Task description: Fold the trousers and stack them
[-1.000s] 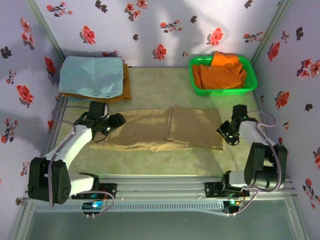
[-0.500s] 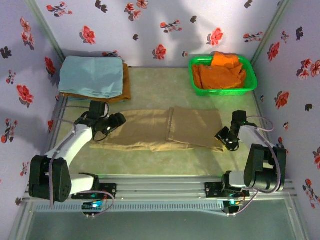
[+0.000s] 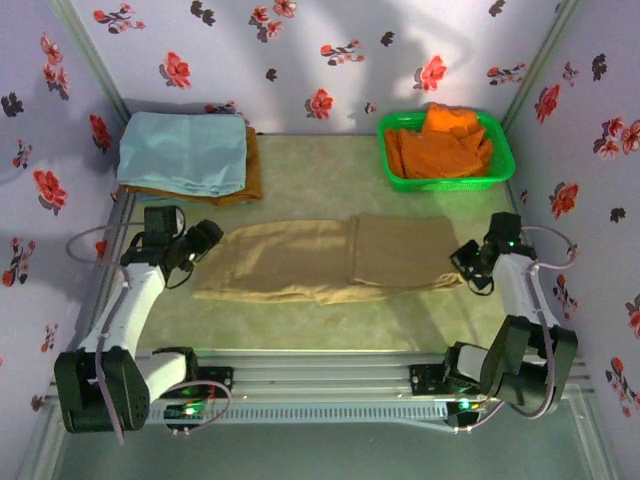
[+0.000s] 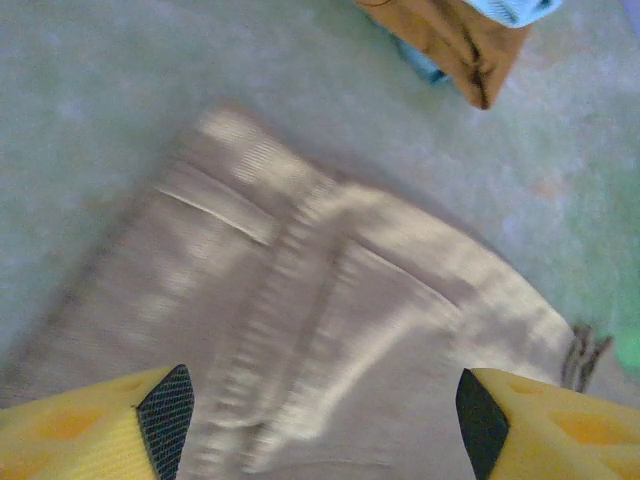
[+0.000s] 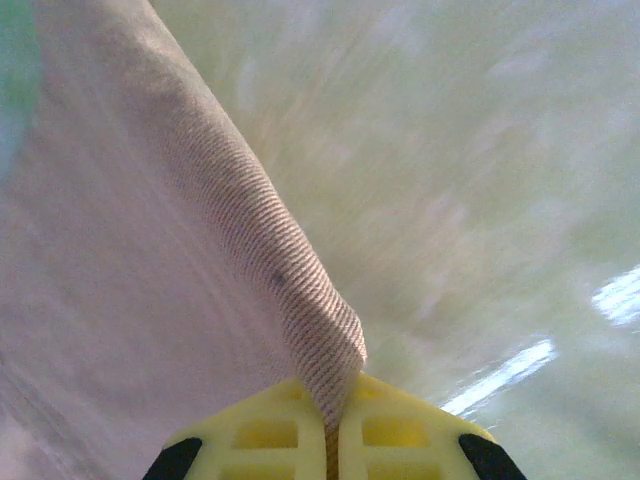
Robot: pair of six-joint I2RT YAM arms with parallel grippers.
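Top camera high, behind, looking down — both wrist cameras close over the shared trousers

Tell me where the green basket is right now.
In the top view, the green basket sits in the far right corner, holding orange garments, beyond the right end of the tan trousers.

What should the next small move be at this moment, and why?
Probably lift the right tool a little, then begin carrying it leftward. It is shut on the right edge of the trousers, with the cloth pinched between its fingers, while the rest lies flat on the table. The left tool hangs open near their left end, holding nothing, so the fold seems to fall to the right one.
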